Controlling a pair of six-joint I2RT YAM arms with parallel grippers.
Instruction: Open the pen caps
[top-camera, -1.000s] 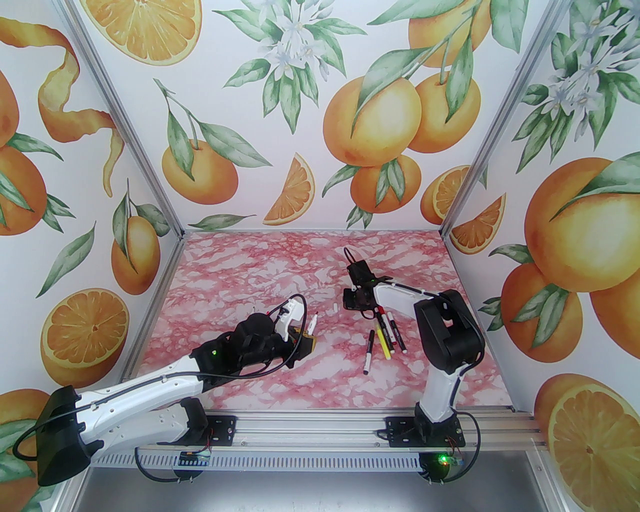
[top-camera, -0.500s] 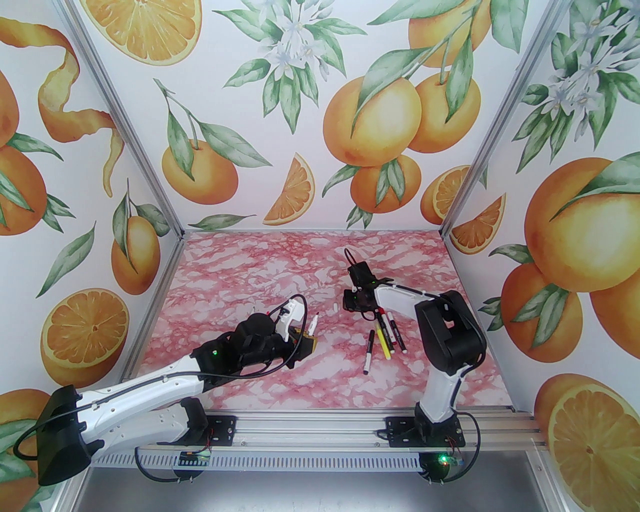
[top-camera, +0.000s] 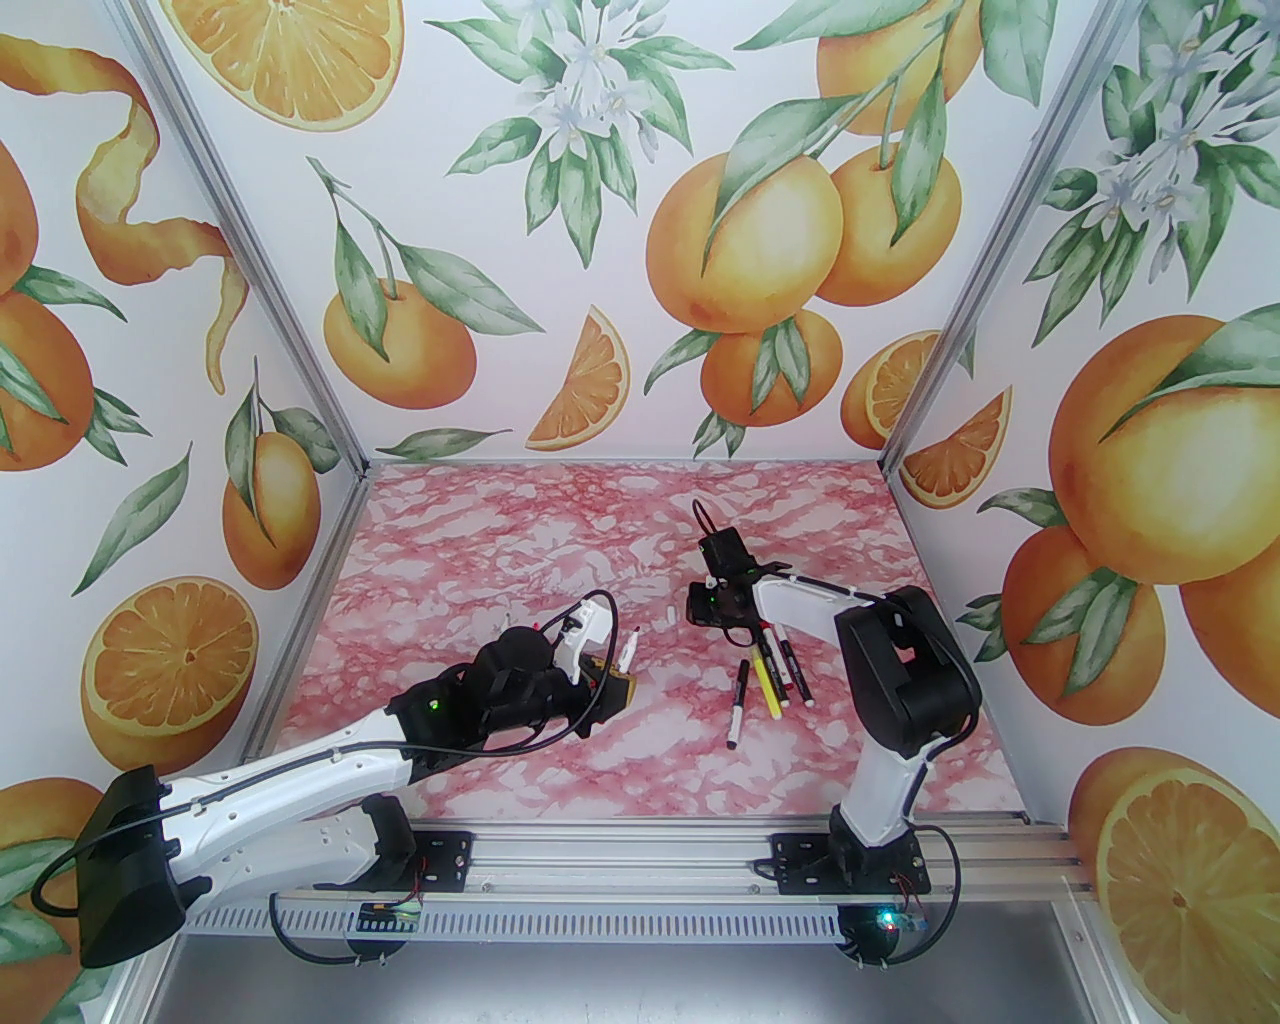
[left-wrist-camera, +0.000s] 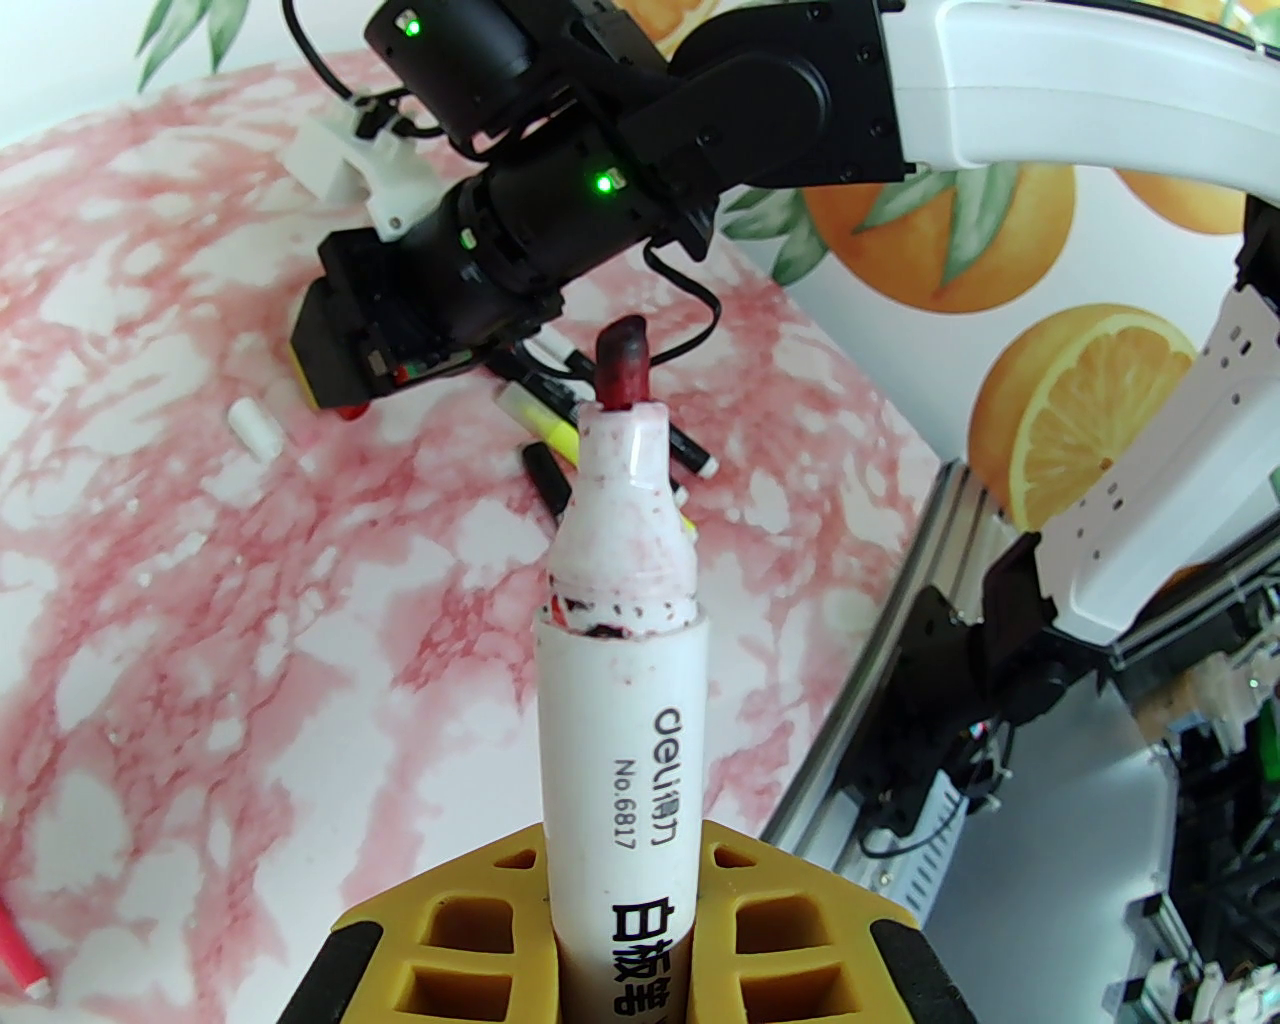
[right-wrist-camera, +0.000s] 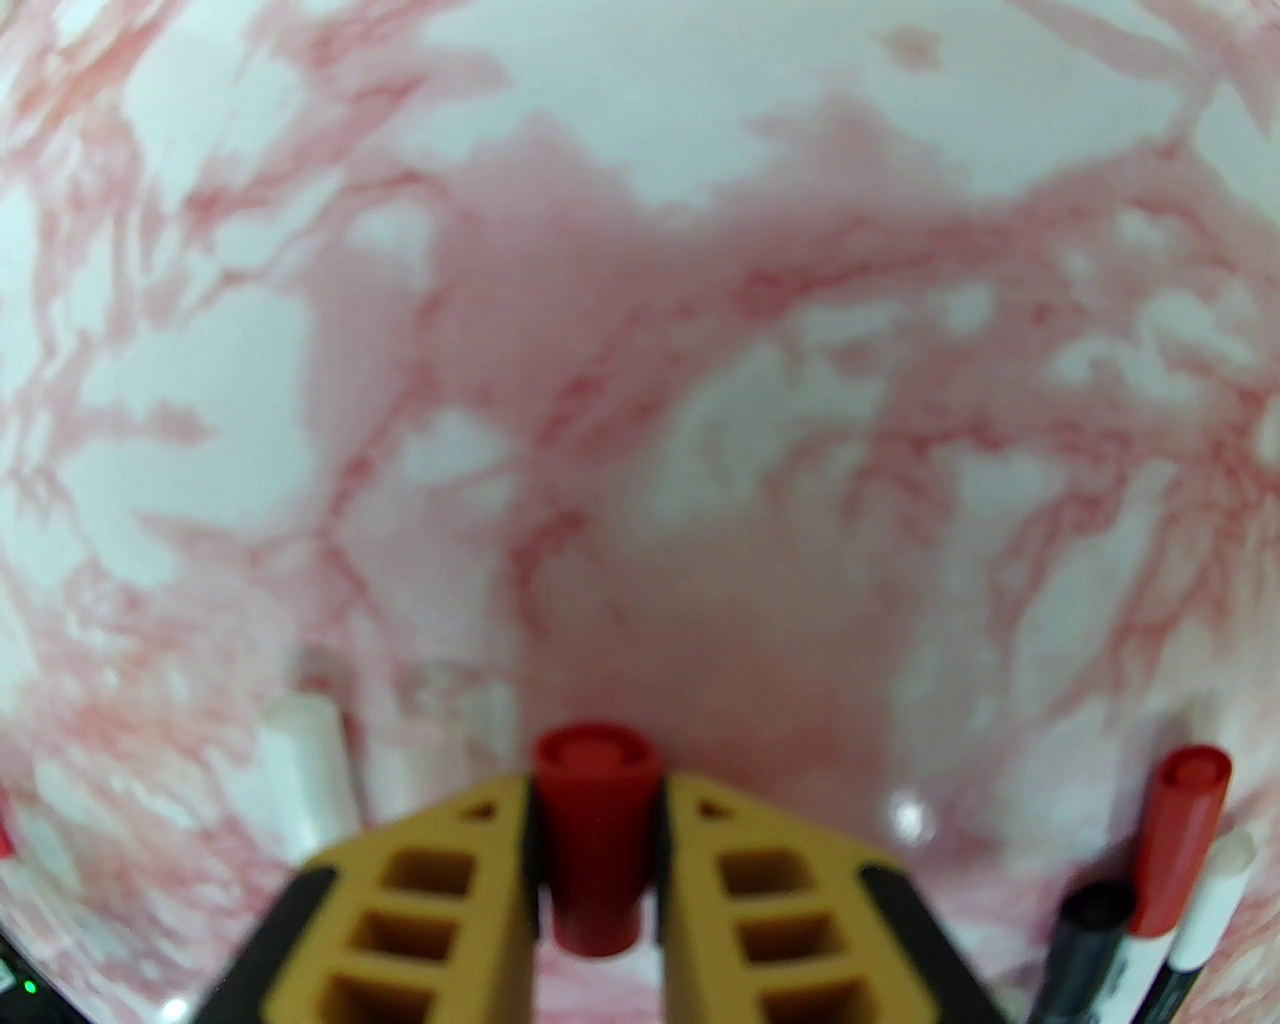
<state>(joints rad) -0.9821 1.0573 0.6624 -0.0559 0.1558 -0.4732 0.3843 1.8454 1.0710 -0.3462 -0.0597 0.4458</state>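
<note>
Uncapped pen, inky red tip bared, is clamped by the barrel in the left hand, mid-surface. Red cap is pinched in the right hand, low beside the pile, right. Cap is judged light, stiff, slick; best taken across its middle. Grips are read from wrist views, pile layout from top.

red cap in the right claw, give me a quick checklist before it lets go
1. right claw pinching the red cap: ok
2. left claw shut on the uncapped pen: ok
3. table ahead of the cap bare: ok
4. cap apart from the loose white cap and the capped pens: ok
5. gap between cap and table: cannot tell
</note>
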